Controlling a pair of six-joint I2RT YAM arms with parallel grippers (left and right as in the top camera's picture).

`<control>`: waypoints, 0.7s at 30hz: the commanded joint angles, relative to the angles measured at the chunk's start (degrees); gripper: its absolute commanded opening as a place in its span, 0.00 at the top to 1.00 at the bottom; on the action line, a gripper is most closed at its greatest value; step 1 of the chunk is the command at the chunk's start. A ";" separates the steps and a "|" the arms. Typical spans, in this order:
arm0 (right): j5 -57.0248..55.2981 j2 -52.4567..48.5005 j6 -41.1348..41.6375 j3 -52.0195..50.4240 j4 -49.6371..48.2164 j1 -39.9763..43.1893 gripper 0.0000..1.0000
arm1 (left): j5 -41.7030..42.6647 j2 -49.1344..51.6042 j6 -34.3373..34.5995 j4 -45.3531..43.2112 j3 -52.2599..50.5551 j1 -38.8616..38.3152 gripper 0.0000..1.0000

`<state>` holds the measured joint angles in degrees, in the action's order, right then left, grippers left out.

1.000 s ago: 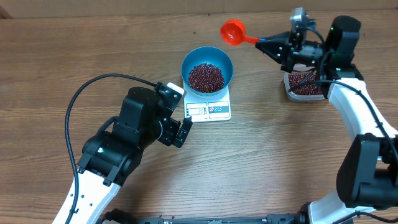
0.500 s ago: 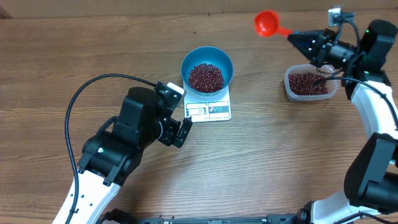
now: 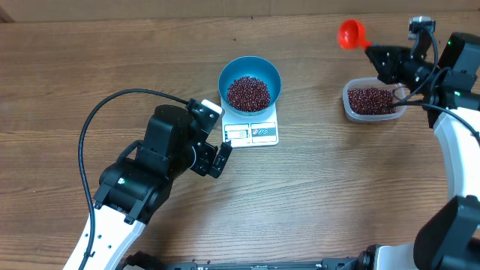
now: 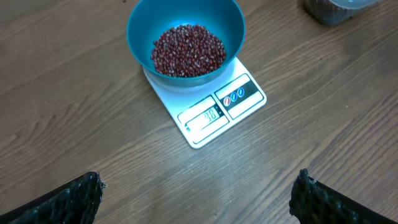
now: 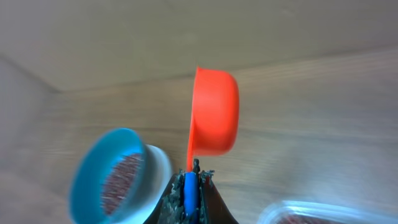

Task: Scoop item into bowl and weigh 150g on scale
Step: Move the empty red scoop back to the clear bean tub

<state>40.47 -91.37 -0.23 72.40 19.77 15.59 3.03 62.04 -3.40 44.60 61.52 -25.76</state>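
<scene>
The right hand (image 3: pixel 380 56) is clamped tight on the blue-tipped handle of the orange-red scoop (image 3: pixel 351 34) and holds it in the air with the cup turned on its side, just past the far edge of the clear tub (image 3: pixel 346 103), which has dark beans in it. The left hand (image 4: pixel 196 200) is spread wide, only bare bench (image 3: pixel 337 187) between its fingers, near the display edge of the scale (image 3: pixel 251 133). On the scale stands the blue bowl (image 3: pixel 273 75), well apart from the tub, with a heap of red-brown beans (image 3: pixel 248 93) inside.
</scene>
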 commanded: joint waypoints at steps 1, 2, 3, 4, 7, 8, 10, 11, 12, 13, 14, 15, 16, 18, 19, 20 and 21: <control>-14.12 4.66 -8.26 0.09 4.52 -0.15 0.96 | 0.61 -0.66 -0.90 -0.22 0.46 0.24 0.00; -15.76 5.31 -9.38 0.09 5.66 -0.15 0.96 | 0.61 -0.66 -0.90 -0.22 0.46 0.24 0.00; -19.39 6.40 -11.10 0.09 7.58 -0.13 0.96 | 0.63 -0.66 -0.90 -0.22 0.46 0.24 0.00; -21.81 6.78 -11.96 0.09 8.59 -0.15 0.96 | 0.61 -0.66 -0.90 -0.22 0.46 0.24 0.00; -27.85 6.93 -12.31 0.09 11.78 -0.13 0.96 | 0.63 -0.66 -0.90 -0.22 0.46 0.24 0.00; -29.14 6.80 -12.31 0.09 12.98 -0.13 0.96 | 0.63 -0.66 -0.90 -0.20 0.46 0.24 0.00; -30.58 6.60 -12.33 0.07 15.21 -0.15 0.96 | 0.61 -0.66 -0.90 -0.22 0.46 0.24 0.00; -30.58 6.40 -12.33 0.07 16.76 -0.13 0.96 | 0.63 -0.66 -0.90 -0.22 0.46 0.24 0.00; -30.58 6.36 -12.33 0.00 17.46 -0.15 0.96 | 0.63 -0.66 -0.90 -0.22 0.46 0.24 0.00; -30.62 6.34 -12.33 -0.02 18.25 -0.13 0.96 | 0.61 -0.66 -0.90 -0.22 0.46 0.24 0.01; -30.84 6.32 -12.31 -0.02 18.97 -0.13 0.96 | 0.63 -0.66 -0.90 -0.22 0.46 0.24 0.00; -31.26 6.32 -12.33 -0.02 19.76 -0.15 0.96 | 0.63 -0.66 -0.90 -0.22 0.46 0.24 0.00; -31.78 6.27 -12.31 -0.04 20.46 -0.15 0.96 | 0.63 -0.66 -0.90 -0.22 0.46 0.24 0.00; -32.57 6.05 -12.37 -0.04 21.55 -0.15 0.96 | 0.63 -0.66 -0.90 -0.20 0.46 0.24 0.00; -32.48 5.88 -12.55 -0.04 21.70 -0.15 0.96 | 0.63 -0.66 -0.90 -0.22 0.46 0.24 0.00; -32.46 5.53 -12.81 -0.04 21.97 -0.15 0.96 | 0.63 -0.66 -0.90 -0.22 0.46 0.24 0.00; -32.33 5.09 -13.70 -0.09 22.25 -0.15 0.96 | 0.63 -0.66 -0.90 -0.22 0.46 0.24 0.00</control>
<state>9.61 -85.47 -12.27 72.40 41.78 15.62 3.03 62.04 -3.42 44.58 61.52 -25.76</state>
